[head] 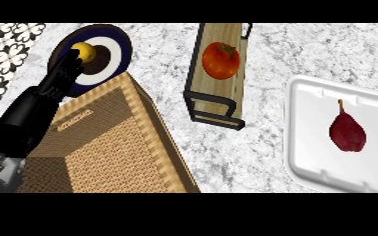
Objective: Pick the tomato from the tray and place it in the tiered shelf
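Nearby, tomato point(221, 60) on tiered shelf point(215, 102); red pear point(347, 131) on tray point(306, 130), wicker basket point(111, 140) beside.

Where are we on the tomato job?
Done, it seems: the tomato lies on the shelf, off the tray, which holds only a dark red fruit. In hand: nothing; the left hand rests by a lemon. Nothing left.

one tomato point(221, 60), one pear point(347, 132), one lemon point(83, 51), one plate point(118, 42), one tray point(310, 145), one basket point(111, 140)
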`<action>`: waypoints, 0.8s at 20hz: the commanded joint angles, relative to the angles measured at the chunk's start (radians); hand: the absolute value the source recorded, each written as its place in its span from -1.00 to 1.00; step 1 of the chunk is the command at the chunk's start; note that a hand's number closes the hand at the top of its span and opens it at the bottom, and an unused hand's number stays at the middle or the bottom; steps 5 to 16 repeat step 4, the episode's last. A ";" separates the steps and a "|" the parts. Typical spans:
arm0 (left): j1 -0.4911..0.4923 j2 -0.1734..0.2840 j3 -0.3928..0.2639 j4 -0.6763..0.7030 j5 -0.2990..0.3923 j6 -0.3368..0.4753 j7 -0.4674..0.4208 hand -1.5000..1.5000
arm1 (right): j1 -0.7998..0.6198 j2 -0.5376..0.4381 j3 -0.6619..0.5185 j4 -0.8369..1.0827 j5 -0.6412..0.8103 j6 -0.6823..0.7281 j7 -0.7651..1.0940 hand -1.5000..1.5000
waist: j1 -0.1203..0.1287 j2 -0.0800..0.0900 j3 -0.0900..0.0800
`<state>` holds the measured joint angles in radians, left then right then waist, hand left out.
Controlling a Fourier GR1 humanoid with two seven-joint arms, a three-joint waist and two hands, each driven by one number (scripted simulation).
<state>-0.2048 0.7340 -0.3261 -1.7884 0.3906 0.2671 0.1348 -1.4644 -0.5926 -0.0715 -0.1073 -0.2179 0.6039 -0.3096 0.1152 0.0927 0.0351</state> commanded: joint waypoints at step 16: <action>0.057 -0.068 -0.108 0.075 0.000 -0.014 0.026 0.00 | 0.020 -0.065 0.034 -0.014 0.040 0.077 -0.034 -1.00 | 0.005 0.023 -0.032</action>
